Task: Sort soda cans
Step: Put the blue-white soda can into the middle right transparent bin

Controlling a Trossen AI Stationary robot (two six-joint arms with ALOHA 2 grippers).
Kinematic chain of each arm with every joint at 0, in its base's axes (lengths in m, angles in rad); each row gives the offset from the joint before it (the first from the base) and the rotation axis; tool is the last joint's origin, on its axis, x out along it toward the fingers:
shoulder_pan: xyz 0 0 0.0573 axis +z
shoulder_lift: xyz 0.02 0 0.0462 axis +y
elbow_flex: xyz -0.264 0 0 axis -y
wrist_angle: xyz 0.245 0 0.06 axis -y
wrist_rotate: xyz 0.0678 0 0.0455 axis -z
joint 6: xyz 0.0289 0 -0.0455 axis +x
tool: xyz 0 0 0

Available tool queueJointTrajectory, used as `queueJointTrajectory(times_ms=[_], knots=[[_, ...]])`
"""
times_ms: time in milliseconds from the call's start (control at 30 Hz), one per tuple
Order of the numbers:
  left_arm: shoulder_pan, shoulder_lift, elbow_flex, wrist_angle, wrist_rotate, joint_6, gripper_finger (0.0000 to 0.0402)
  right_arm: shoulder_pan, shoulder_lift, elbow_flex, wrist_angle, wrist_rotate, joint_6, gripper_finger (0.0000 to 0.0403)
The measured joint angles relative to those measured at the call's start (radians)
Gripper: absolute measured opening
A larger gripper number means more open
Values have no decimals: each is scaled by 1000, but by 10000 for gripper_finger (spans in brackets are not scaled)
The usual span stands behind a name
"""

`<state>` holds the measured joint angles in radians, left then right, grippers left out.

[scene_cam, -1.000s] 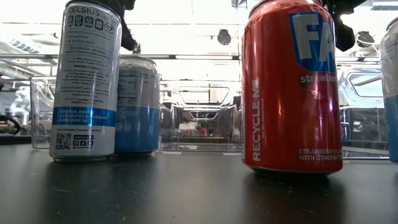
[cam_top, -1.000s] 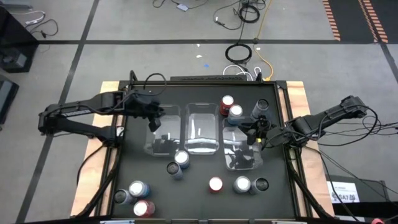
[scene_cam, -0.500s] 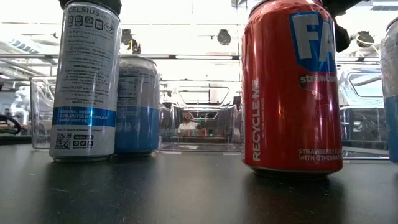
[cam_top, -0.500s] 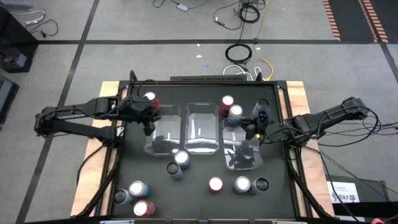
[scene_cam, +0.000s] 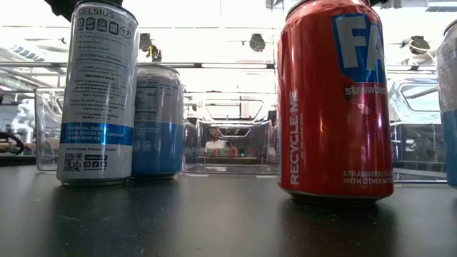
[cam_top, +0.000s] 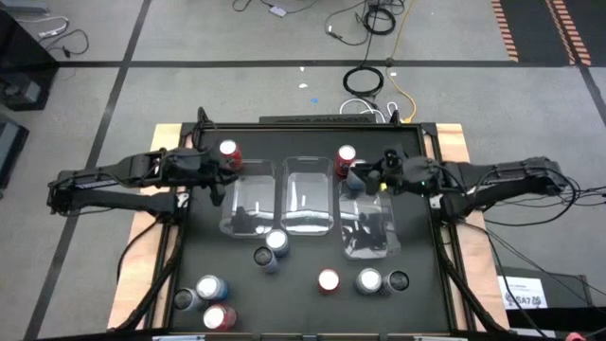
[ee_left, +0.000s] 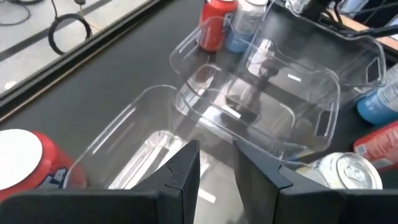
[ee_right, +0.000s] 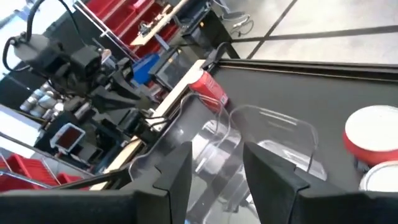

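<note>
Both arms have moved over the last second. Left gripper (ee_left: 216,147) pulled back from over the left bin (cam_top: 251,189) to its far outer corner, and a red can (cam_top: 228,152) stands there, outside the bin, that the arm hid at first. Fingers are a narrow gap apart and hold nothing. Right gripper (ee_right: 216,149) swung from beside the right bin (cam_top: 367,227) to its far end. It's partly open and also empty, just beside the second red can (cam_top: 347,155) and a silver-blue can (ee_right: 380,179).

I read this as between picks. Loose cans (cam_top: 328,280) are still unsorted along the near edge. Next move: open wider, reach to the near edge, take one can upright.
</note>
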<state>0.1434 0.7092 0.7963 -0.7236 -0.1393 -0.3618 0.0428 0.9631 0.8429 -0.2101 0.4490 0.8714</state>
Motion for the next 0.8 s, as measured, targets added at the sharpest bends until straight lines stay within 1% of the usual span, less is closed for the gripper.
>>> queueJointTrajectory(times_ms=[67, 133, 300, 400, 467, 600, 700, 800], knots=[[0, 1, 0, -1, 1, 0, 105, -41, 27, 62, -55, -42, -26, 137], [0, 1, 0, -1, 1, 1, 105, -81, 69, 145, -148, -77, -60, 137], [0, 2, 0, -12, 2, 1, 105, -163, 226, 399, -488, -180, -178, 132], [0, 2, 0, -31, 5, -2, 105, -190, 314, 538, -694, -193, -221, 122], [0, 2, 0, -29, 6, -18, 105, -198, 351, 610, -783, -193, -240, 117], [0, 2, 0, -29, 7, -24, 105, -200, 371, 683, -822, -193, -280, 115], [0, 2, 0, -30, 7, -24, 105, -198, 367, 699, -822, -194, -314, 114], [0, 2, 0, -30, 7, -23, 105, -199, 356, 703, -823, -194, -315, 114]])
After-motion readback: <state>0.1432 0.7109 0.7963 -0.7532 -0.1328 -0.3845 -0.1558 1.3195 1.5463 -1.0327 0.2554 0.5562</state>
